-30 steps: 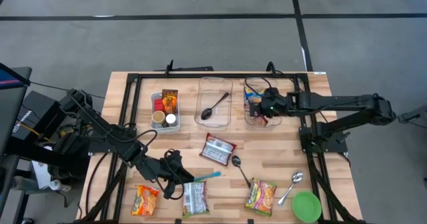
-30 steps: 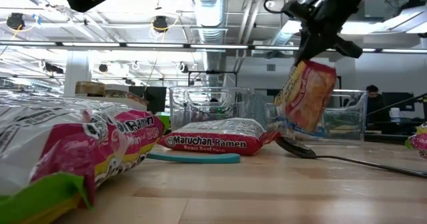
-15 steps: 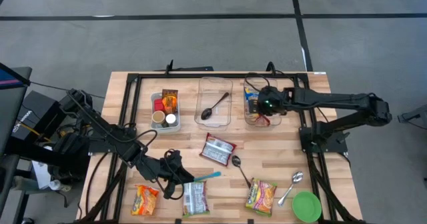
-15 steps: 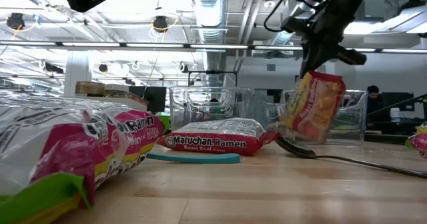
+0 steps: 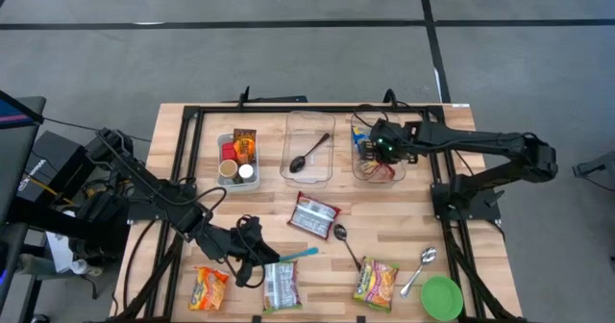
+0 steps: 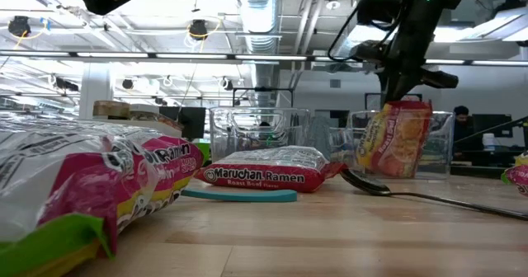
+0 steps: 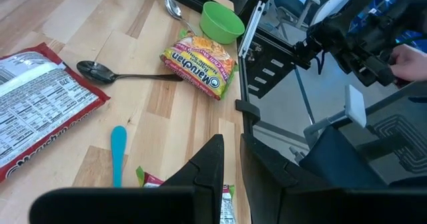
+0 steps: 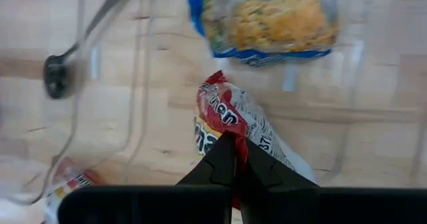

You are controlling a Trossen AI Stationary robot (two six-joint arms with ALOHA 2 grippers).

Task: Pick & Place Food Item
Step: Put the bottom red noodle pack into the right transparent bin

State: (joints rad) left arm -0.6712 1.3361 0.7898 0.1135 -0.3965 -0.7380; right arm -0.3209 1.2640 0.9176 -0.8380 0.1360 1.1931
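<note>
Near edge of the counter (image 5: 452, 184): three noodle packets remain unsorted, one orange (image 5: 209, 288), one white (image 5: 282, 286), one green-edged (image 5: 376, 281). The left gripper (image 5: 252, 256) rests beside the white packet, fingers nearly closed and holding nothing. Mid-counter, a red packet (image 5: 314, 214) also waits. Far side: the right gripper (image 5: 381, 148) is clenched on a red-and-yellow noodle packet (image 6: 396, 139), which stands upright inside the clear right-hand bin (image 5: 365, 174) (a blue packet (image 8: 267, 17) is already there). Judgement: placement nearly complete; release outstanding, then four packets left.
</note>
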